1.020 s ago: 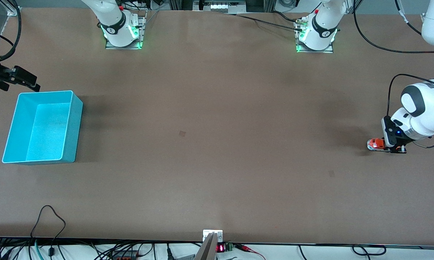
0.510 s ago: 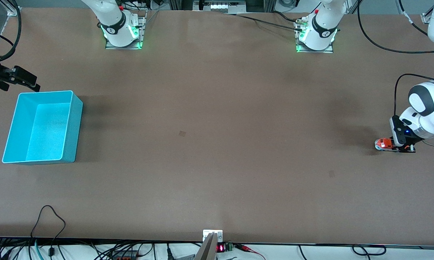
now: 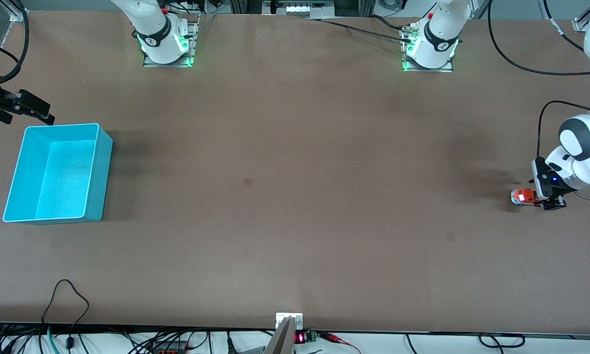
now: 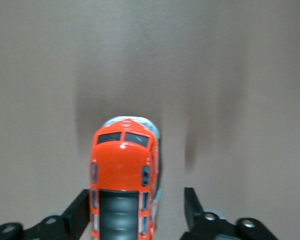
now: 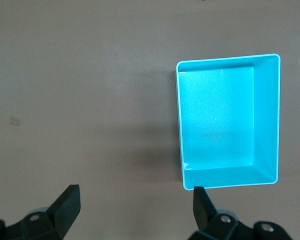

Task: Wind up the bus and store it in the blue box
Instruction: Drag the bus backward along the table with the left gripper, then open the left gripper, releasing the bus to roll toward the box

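Note:
The small orange bus (image 3: pixel 522 197) with black roof windows stands on the table near the left arm's end. My left gripper (image 3: pixel 540 199) is low around it. In the left wrist view the bus (image 4: pixel 122 175) lies between the fingers of my left gripper (image 4: pixel 136 200). One finger touches its side and the other stands apart with a clear gap, so the gripper is open. The blue box (image 3: pixel 103 172) stands empty at the right arm's end. My right gripper (image 3: pixel 32 109) waits open and empty above the table beside the box. It shows in the right wrist view (image 5: pixel 135 192), with the box (image 5: pixel 230 177) past it.
Both arm bases stand along the table's far edge, with black cables (image 3: pixel 516 64) trailing by the left arm. A cable loop (image 3: pixel 66 295) and a small device (image 3: pixel 289 322) lie at the table's near edge. The wide brown tabletop (image 3: pixel 295 196) lies between bus and box.
My left gripper has dragged the bus along the table toward the left arm's end, most of it in the first half second. The right arm and the box have not moved.

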### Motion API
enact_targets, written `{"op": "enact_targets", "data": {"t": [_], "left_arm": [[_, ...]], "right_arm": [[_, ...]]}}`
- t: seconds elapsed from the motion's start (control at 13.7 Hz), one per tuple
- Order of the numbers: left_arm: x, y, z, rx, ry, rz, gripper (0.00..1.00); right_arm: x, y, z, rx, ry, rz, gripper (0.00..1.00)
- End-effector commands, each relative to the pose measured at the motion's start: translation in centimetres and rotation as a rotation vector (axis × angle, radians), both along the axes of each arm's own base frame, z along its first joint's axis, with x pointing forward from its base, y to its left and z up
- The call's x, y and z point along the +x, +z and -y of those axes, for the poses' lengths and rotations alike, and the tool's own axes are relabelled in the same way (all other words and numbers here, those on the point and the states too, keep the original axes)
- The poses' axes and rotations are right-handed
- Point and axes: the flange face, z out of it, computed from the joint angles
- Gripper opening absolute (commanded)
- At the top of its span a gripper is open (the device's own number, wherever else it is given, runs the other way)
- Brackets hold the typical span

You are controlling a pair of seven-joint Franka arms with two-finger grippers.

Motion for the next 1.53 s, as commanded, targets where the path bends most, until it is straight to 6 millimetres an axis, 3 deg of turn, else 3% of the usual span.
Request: {"op": "enact_targets", "data": {"t": [0.0, 0.29, 0.66, 1.17, 1.46], "left_arm": [[0.8, 1.0, -0.9, -0.006, -0.020, -0.056, 1.00], [0.8, 4.4, -0.4, -0.002, -0.018, -0.075, 1.00], [0.5, 12.1, 1.2, 0.026, 0.085, -0.080, 1.00], [2.2, 22.0, 7.4, 0.038, 0.310, -0.143, 1.00], [2.5, 25.3, 10.1, 0.056, 0.491, -0.188, 1.00]], "right_arm": [[-0.1, 0.2, 0.4, -0.003, 0.008, 0.010, 1.00], [-0.1, 0.2, 0.3, -0.002, 0.011, 0.010, 1.00], [-0.1, 0.1, 0.4, -0.003, 0.008, 0.008, 1.00], [0.0, 0.1, 0.4, -0.002, 0.008, 0.010, 1.00], [0.1, -0.1, 0.4, -0.002, 0.008, 0.007, 1.00]]}}
